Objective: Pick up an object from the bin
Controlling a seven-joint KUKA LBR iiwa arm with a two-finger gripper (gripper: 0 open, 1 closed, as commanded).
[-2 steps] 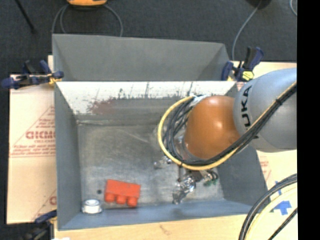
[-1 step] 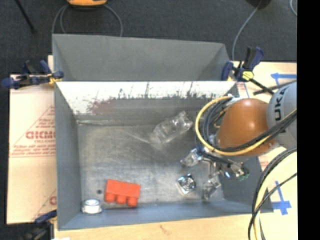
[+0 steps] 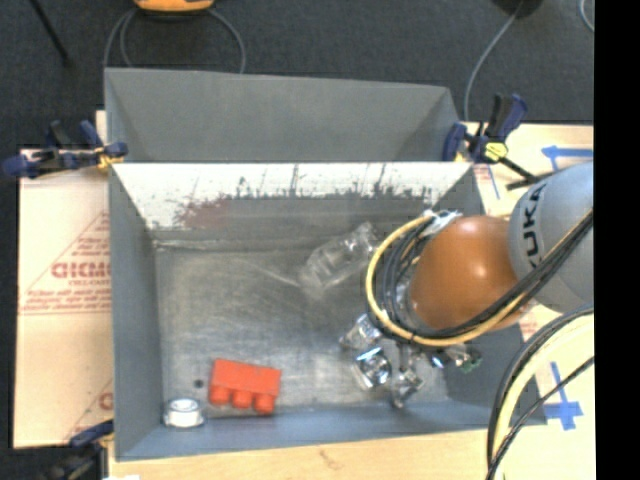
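My gripper (image 3: 383, 365) is low in the bin's front right part, close to the floor, below the orange cover on the wrist. A crumpled clear plastic piece (image 3: 336, 256) lies just behind and to the left of it, near the middle of the bin. Whether the gripper touches the plastic I cannot tell. A red-orange toy brick (image 3: 243, 385) with round studs lies flat near the front left, well away from the gripper. Beside that brick, in the front left corner, sits a small round silver cap (image 3: 183, 412).
The arm comes in over the bin's right wall, and its cover and looped cables hide the floor at the right. The bin's walls slope inward, the back one scuffed.
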